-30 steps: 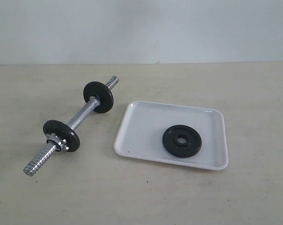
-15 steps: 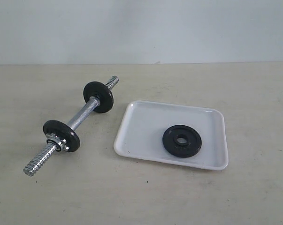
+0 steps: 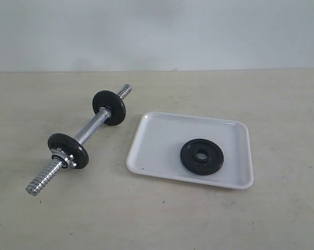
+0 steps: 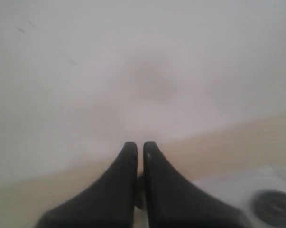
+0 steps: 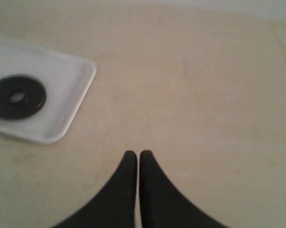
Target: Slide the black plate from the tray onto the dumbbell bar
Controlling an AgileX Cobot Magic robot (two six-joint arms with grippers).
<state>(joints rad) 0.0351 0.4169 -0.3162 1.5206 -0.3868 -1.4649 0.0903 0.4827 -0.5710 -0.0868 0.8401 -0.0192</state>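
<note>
The black plate (image 3: 201, 155) lies flat in the white tray (image 3: 162, 140), toward its right side. To the left, the chrome dumbbell bar (image 3: 89, 130) lies slantwise on the table. A black disc (image 3: 109, 107) sits near its far threaded end, and another disc with a silver nut (image 3: 68, 150) near its close end. Neither gripper shows in the exterior view. In the right wrist view, my right gripper (image 5: 137, 155) is shut and empty above bare table, with the black plate (image 5: 18, 97) and tray (image 5: 69, 90) off to one side. My left gripper (image 4: 139, 146) is shut with nothing in it; the tray (image 4: 237, 183) and plate (image 4: 274, 207) show blurred at the frame's corner.
The beige table (image 3: 157, 213) runs to a pale wall (image 3: 157, 31) at the back. The tray's left rim stands a short way from the bar's far disc.
</note>
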